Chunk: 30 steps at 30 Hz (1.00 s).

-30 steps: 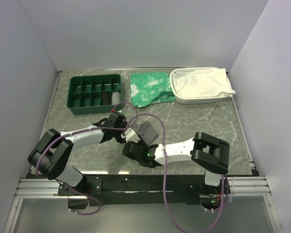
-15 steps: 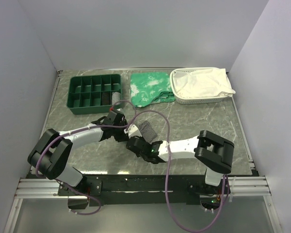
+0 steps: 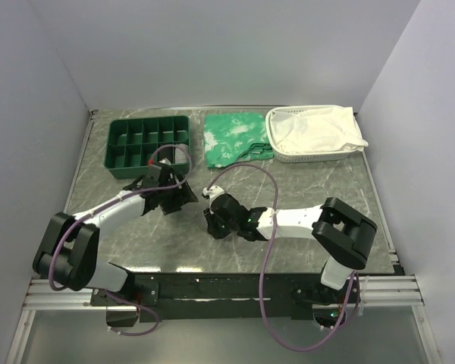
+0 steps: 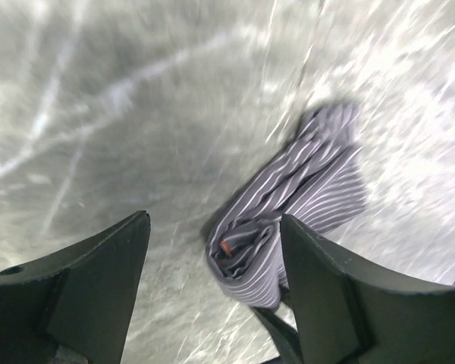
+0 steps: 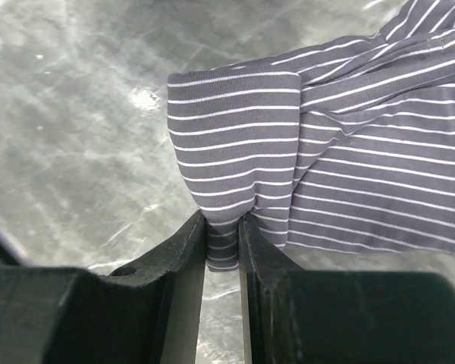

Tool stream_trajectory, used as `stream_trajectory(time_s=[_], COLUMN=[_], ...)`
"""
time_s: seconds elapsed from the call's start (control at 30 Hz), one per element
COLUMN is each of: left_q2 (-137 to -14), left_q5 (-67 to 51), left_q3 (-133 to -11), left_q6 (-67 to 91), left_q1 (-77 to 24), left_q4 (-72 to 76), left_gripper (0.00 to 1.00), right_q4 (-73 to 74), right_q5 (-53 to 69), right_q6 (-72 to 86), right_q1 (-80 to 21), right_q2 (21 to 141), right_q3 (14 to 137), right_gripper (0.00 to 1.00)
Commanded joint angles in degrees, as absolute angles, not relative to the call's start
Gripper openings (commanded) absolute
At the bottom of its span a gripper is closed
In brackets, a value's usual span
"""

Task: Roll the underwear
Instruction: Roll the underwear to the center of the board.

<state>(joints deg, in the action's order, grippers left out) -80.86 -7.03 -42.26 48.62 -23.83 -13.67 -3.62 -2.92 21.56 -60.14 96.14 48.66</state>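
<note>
The underwear (image 5: 326, 152), grey with fine pale stripes, lies bunched in a loose roll on the marble table. My right gripper (image 5: 222, 227) is shut on a fold at its edge. In the top view the right gripper (image 3: 212, 218) covers most of the underwear (image 3: 205, 221). In the left wrist view the underwear (image 4: 296, 205) lies just ahead, its rolled end showing the orange-red tag (image 4: 224, 248). My left gripper (image 4: 214, 224) is open and empty, with its jaws wide apart above the table; it stands just left of the roll (image 3: 178, 196).
A green compartment tray (image 3: 129, 161) stands at the back left, with a small grey roll (image 3: 182, 154) in one cell. A green patterned cloth (image 3: 235, 136) lies behind the grippers. A white basket (image 3: 288, 157) holding a white cloth (image 3: 315, 130) is at the back right.
My left gripper has drawn back to the left, away from the underwear. My right gripper has closed almost in place, and the underwear is now bunched under it.
</note>
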Motion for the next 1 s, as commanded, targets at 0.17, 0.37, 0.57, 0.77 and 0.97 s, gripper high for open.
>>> stream_trajectory(time_s=[0.17,0.37,0.57,0.77,0.97], left_q2=[-71.99,-68.56,-66.62,-65.22,-65.39], left_q5=[-10.63,-14.23,-18.54,-22.14,-22.5], left_q3=[-35.87,-31.73,-27.61,-24.26,-22.5], left_q6=[47.73,44.65,43.42,43.07,40.87], left_q1=[-22.06,-22.06,-22.06,-22.24,-23.55], left_q4=[-4.84,-0.45,5.43,9.31,9.67], left_gripper=[0.76,0.77,0.77,0.77,0.76], right_q4=[-3.87,-6.68,-9.05,-12.83,-13.97], right_q5=[16.33,25.3,35.14,42.88,47.02], right_q6=[23.73,24.87,26.8,30.49,33.22], right_q1=[-54.58,-50.37,-46.59,-42.81,-39.38], right_q2=[96.41,98.34,101.59,104.15,106.78], right_q3=[46.14,46.05,46.67,46.14,47.28], right_gripper=[0.21,0.21,0.2,0.18,0.16])
